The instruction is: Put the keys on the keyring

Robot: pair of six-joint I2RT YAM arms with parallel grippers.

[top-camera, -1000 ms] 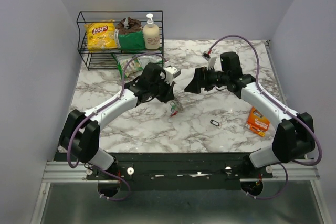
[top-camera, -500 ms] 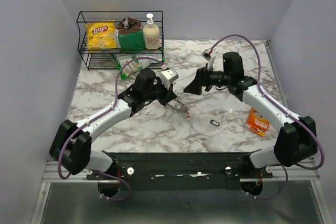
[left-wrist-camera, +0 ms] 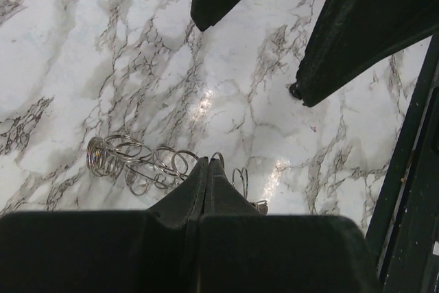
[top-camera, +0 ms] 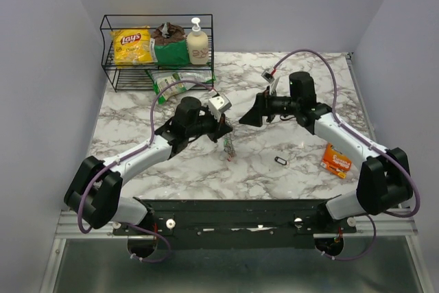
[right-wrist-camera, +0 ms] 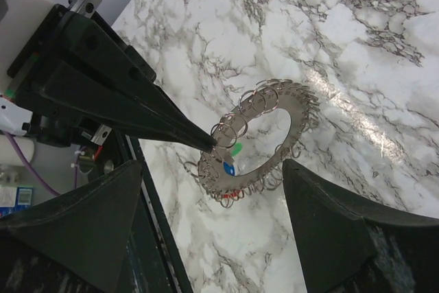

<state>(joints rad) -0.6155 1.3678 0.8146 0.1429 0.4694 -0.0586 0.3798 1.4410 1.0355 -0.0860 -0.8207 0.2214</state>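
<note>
The left gripper (right-wrist-camera: 206, 143) is pinched tight on the keyring (right-wrist-camera: 296, 110) with its small wire loops (right-wrist-camera: 236, 149), while the right gripper (top-camera: 247, 117) stands spread wide just beside it

I logged open marble table (top-camera: 192, 173) at front, wire rack (top-camera: 156, 49) barring back left, keyring (right-wrist-camera: 296, 116) held mid-table, orange packet (top-camera: 337, 158) right.

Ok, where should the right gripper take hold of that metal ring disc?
Probably the free arc of the ring disc, opposite where the shut left gripper pinches it. Bring the open right gripper in from its own side, jaws across the flat band's faces.
</note>
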